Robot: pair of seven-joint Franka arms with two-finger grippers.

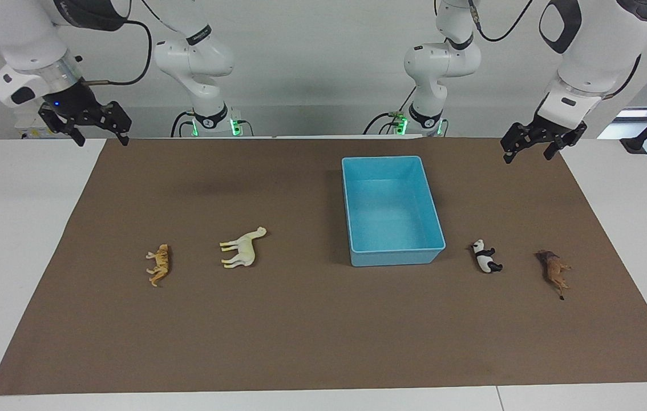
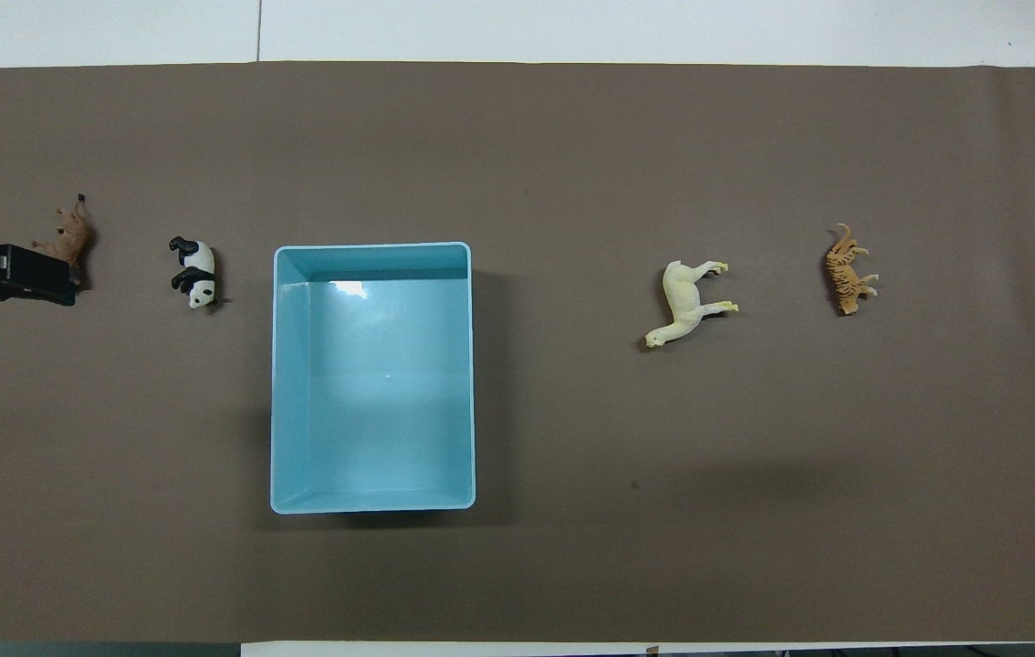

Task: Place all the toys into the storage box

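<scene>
Brown mat (image 1: 323, 319) on table, both arms raised — left pincer (image 1: 541, 145), right pincer (image 1: 95, 127) open, empty.

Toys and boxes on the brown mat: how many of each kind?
Tiger: 1
Horse: 1
Panda: 1
Lion: 1
Box: 1, nothing in it
Total: 5 things, 4 of them toys

Four toys lie in a row on the mat (image 1: 323, 342): tiger (image 1: 158, 264) and horse (image 1: 242, 248) toward the right arm's end, panda (image 1: 486, 256) and lion (image 1: 553, 270) toward the left arm's, the storage box (image 1: 393, 260) between horse and panda.
</scene>
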